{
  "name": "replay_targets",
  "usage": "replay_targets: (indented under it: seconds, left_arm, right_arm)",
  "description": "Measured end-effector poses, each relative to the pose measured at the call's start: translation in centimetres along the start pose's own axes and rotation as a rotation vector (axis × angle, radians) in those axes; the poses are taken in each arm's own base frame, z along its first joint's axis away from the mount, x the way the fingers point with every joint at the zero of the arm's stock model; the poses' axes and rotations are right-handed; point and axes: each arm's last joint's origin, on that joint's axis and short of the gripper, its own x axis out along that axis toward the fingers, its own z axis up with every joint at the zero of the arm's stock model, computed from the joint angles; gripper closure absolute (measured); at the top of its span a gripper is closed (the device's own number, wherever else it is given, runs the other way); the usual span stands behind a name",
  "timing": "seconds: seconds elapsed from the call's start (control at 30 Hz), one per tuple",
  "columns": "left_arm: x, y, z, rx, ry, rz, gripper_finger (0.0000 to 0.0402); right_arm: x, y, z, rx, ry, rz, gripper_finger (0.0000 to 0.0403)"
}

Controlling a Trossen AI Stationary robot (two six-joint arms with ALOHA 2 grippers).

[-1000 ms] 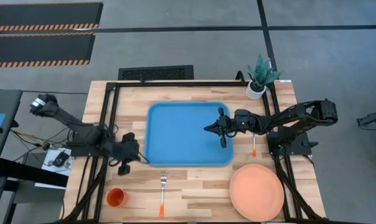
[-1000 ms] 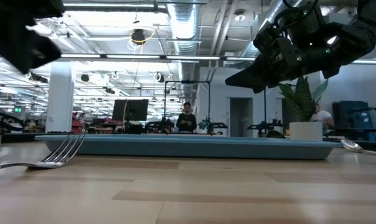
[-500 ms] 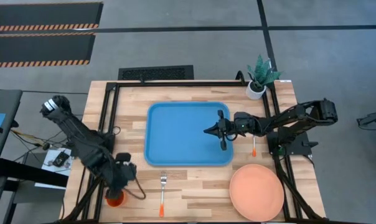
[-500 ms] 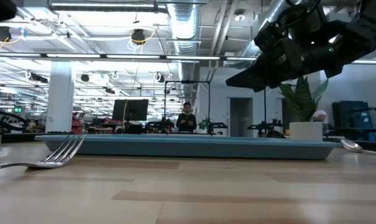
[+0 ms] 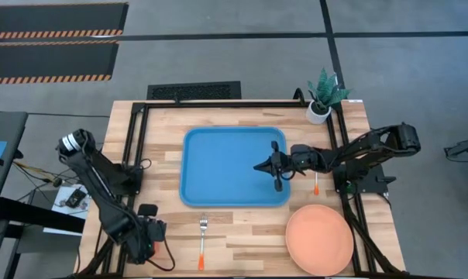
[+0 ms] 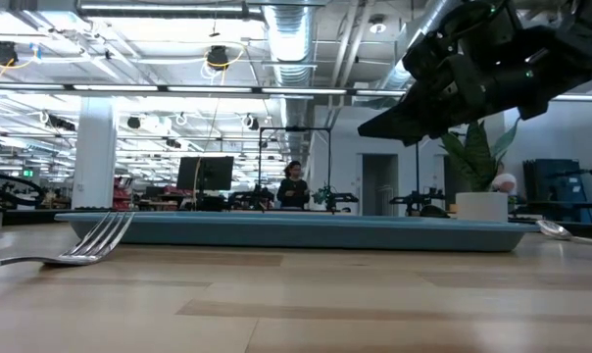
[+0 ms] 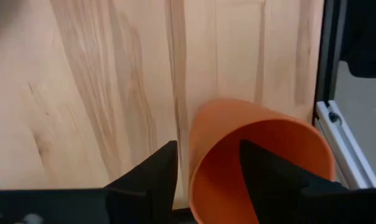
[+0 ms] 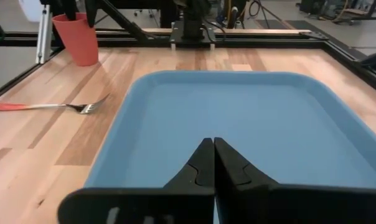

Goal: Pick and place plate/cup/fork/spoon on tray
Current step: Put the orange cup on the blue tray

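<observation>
The orange cup (image 7: 281, 134) stands upright on its base near the table's near left corner; in the high view my left arm covers it. My left gripper (image 7: 206, 147) is open over it, one finger (image 7: 266, 171) inside the cup and the other (image 7: 152, 177) outside its wall. My right gripper (image 5: 277, 164) hangs shut above the right part of the blue tray (image 5: 226, 167). The fork (image 5: 202, 240) lies on the wood in front of the tray. The spoon (image 5: 315, 183) lies to the tray's right. The salmon plate (image 5: 319, 240) rests at the near right. My left gripper straddles the cup's wall (image 7: 197, 165) from above, with one finger inside the hollow and one outside. I cannot tell whether either finger touches the wall. The cup stands on the table.
A white pot with a green plant (image 5: 321, 97) stands at the far right corner. A black metal frame (image 5: 218, 104) runs along the table's edges. Bare wood lies between the fork and the plate.
My left gripper has swung from beside the tray's near left corner toward the table's near edge, down onto the cup, and has opened on the way. My right gripper has kept still above the tray.
</observation>
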Motion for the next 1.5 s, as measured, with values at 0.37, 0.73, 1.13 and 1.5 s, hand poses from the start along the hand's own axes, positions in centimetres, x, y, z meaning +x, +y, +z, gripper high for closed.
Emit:
replay_targets:
  seconds: [0.37,0.73,1.13,1.5]
  left_arm:
    - [0.0,0.1,0.0,0.001,0.001,0.013,0.0382]
    - [-4.4,5.5,3.1,-0.253,-0.275,0.030,0.0400]
    - [-6.3,19.0,9.9,-0.338,-0.421,0.028,0.0401]
    - [-5.3,27.7,17.1,-0.418,-0.353,0.110,0.0401]
  right_arm:
    - [0.0,0.2,0.0,0.005,-0.004,0.005,0.0394]
    - [0.0,0.2,0.0,0.005,-0.004,0.003,0.0394]
    - [0.0,-0.8,0.0,0.014,0.004,-0.025,0.0394]
    - [0.0,-0.8,-0.1,0.012,0.006,-0.023,0.0394]
